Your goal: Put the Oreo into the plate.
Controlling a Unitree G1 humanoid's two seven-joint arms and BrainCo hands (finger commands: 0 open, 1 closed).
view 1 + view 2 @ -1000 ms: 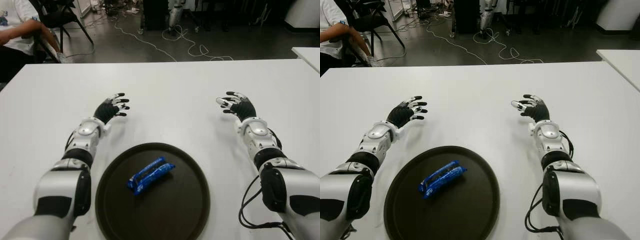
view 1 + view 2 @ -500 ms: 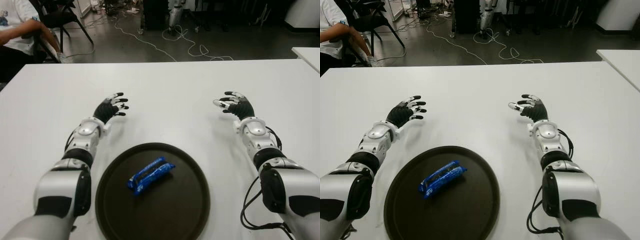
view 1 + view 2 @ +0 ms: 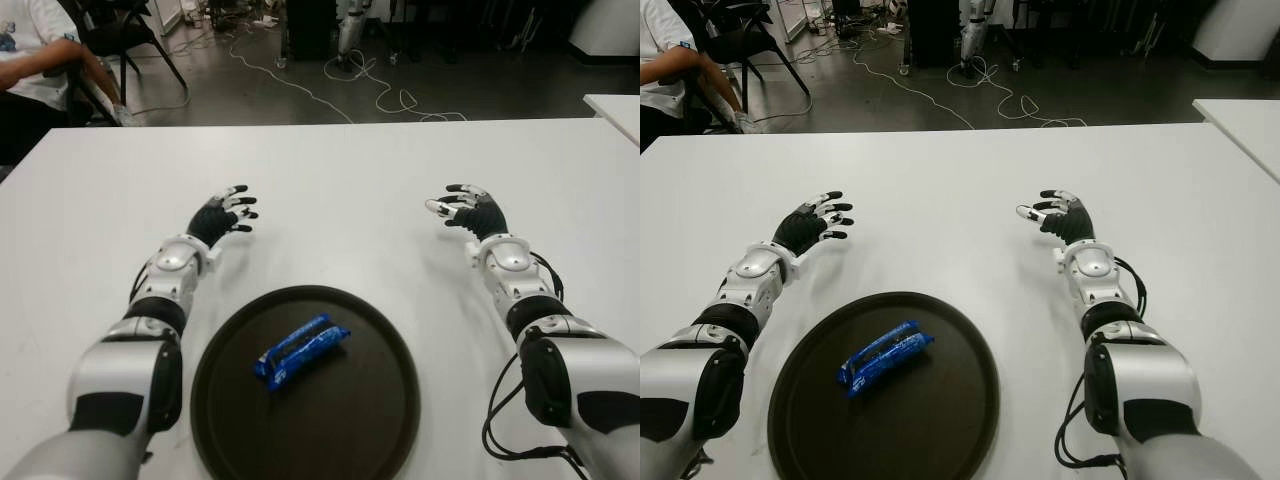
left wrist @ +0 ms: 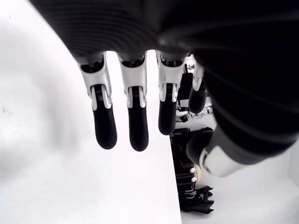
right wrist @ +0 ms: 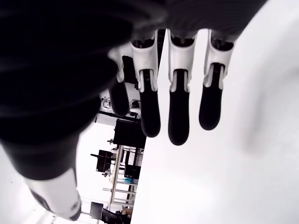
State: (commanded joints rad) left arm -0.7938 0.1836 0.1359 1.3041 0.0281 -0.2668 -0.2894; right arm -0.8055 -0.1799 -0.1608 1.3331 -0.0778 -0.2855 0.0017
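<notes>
- Right robot hand [image 3: 468,209] drawn slightly inward and nearer since a second ago — fingers spread, holding nothing.
- Left robot hand [image 3: 222,213] unchanged, fingers apart and empty too.
- Blue-wrapped Oreo pack [image 3: 300,350] lying inside the round dark brown plate [image 3: 380,420], nearer than both hands and between them — task looks done.
- No writing readable on the wrapper.

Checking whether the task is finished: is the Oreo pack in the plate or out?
In: the Oreo pack lies inside the plate; neither hand touches it.
</notes>
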